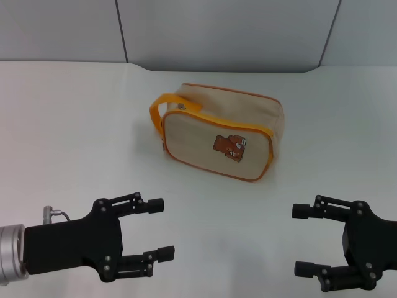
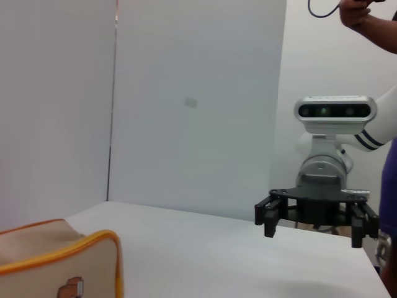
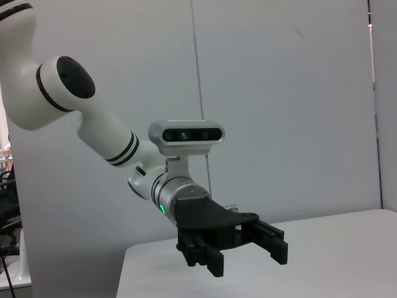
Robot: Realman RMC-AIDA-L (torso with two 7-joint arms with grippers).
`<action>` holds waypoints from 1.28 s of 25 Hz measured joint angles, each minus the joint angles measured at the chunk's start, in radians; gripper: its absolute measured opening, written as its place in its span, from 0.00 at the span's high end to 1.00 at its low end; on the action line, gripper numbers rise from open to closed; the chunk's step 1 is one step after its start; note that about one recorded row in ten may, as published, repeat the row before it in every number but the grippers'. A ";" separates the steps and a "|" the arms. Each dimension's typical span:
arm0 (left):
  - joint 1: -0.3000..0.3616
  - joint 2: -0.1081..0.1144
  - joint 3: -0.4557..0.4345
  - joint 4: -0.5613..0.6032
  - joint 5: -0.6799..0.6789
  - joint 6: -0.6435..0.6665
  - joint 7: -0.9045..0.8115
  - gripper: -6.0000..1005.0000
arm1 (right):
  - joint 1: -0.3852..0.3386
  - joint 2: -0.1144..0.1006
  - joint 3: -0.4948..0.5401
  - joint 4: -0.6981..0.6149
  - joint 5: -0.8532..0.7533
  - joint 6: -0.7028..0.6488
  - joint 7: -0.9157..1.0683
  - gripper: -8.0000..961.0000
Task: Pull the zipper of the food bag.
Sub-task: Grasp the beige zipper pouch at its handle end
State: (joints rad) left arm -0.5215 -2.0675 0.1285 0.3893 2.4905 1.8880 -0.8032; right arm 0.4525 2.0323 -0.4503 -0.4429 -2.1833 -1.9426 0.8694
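Observation:
The food bag is a beige pouch with orange piping and a brown bear print. It stands on the white table at the middle, with its orange loop strap at its left end. The zipper shows as a thin orange line along the bag's top; I cannot make out the pull tab. My left gripper is open and empty, low at the front left, well short of the bag. My right gripper is open and empty at the front right. The bag's corner shows in the left wrist view.
Grey wall panels stand behind the table's far edge. The left wrist view shows my right gripper across the table and a person's arm at the back. The right wrist view shows my left gripper.

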 joint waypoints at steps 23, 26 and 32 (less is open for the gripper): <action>-0.182 -0.013 -0.014 -0.361 -0.433 -0.858 0.231 0.21 | 0.000 0.005 0.004 0.002 0.001 -0.002 -0.004 0.12; -0.206 -0.014 -0.024 -0.398 -0.435 -0.892 0.254 0.22 | 0.000 0.005 0.005 0.004 0.001 0.001 -0.005 0.12; -0.206 -0.014 -0.046 -0.424 -0.435 -0.922 0.293 0.27 | 0.001 0.007 0.004 0.005 0.001 0.007 -0.006 0.12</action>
State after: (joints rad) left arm -0.7271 -2.0816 0.0829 -0.0350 2.0553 0.9662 -0.5098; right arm 0.4540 2.0396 -0.4460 -0.4374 -2.1827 -1.9360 0.8638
